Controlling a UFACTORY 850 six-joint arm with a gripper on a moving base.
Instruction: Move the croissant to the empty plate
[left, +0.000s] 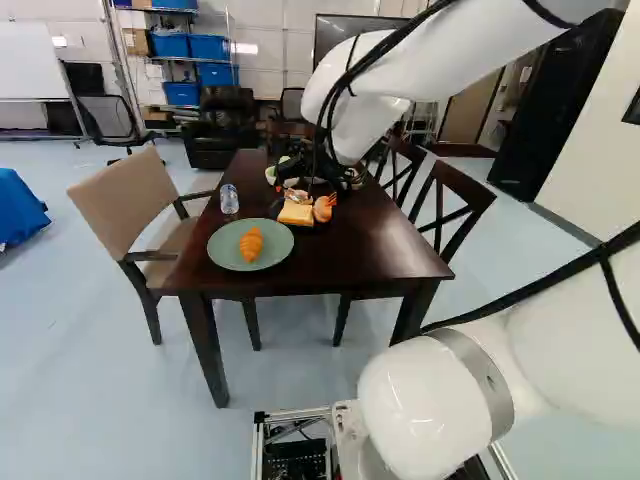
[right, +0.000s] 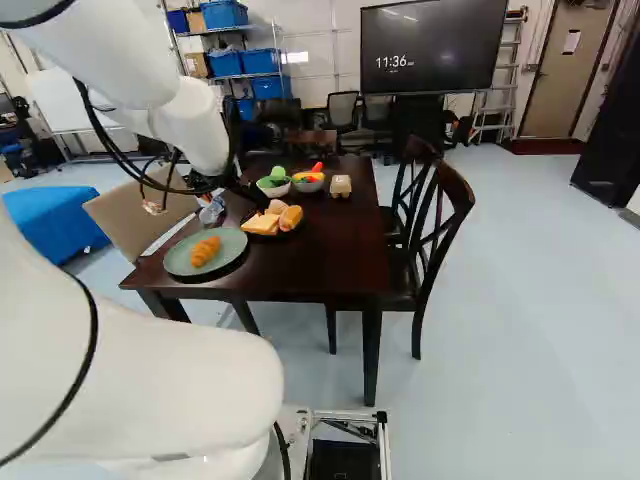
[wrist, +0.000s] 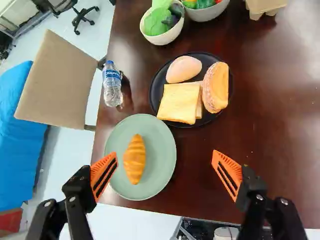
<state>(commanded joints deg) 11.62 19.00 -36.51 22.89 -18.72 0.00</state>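
The arm reaches forward over the dark table (wrist: 280, 130), with the pincer (right: 245, 190) at its end. In the wrist view, the pincer (wrist: 166, 172) stands wide, its two orange pads well apart. The croissant (wrist: 134, 159) lies on the green plate (wrist: 162, 167), near a corner of the table, and in the wrist view it appears between the pads, closer to one of them. Just beside this plate is the black plate (wrist: 158, 89), which carries square bread slices (wrist: 177, 102), a round bun (wrist: 184, 69) and a filled roll (wrist: 216, 87). A water bottle (wrist: 112, 86) is upright near the table edge, on the side of the beige chair (wrist: 57, 82). Farther along the table are a bowl with green food (wrist: 165, 37), a bowl with mixed vegetables (wrist: 207, 14) and a small light-brown object (wrist: 265, 6); what this object is, I cannot tell.
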